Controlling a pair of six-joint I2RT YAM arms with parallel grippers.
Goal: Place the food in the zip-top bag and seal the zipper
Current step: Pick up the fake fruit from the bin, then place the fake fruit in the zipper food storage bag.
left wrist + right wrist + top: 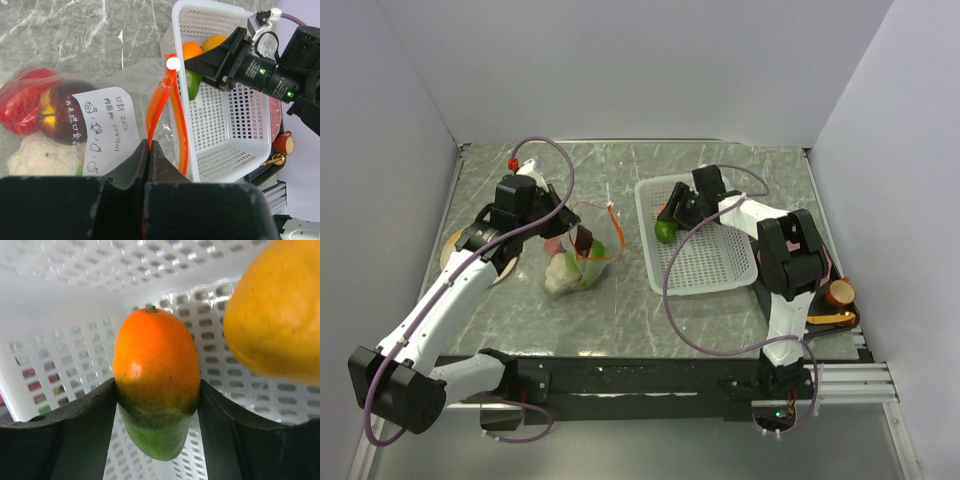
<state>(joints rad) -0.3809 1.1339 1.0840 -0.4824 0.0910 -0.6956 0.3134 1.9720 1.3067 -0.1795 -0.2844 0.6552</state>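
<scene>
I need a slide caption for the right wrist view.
Right gripper grips the green-orange mango in the white basket, an orange beside it.

white label [107, 130] on zip-top bag [131, 80] | "DATE" | "CONTENT" | Chinese characters beside

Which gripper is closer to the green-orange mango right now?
Right. The right gripper straddles the mango in the basket, fingers against both its sides. The left gripper is off at the bag, pinched shut on the zipper.

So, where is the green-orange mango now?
In the top view the mango lies right of centre, inside the white basket near its left wall. It is between the fingers of the right claw, with the orange beside it.
</scene>
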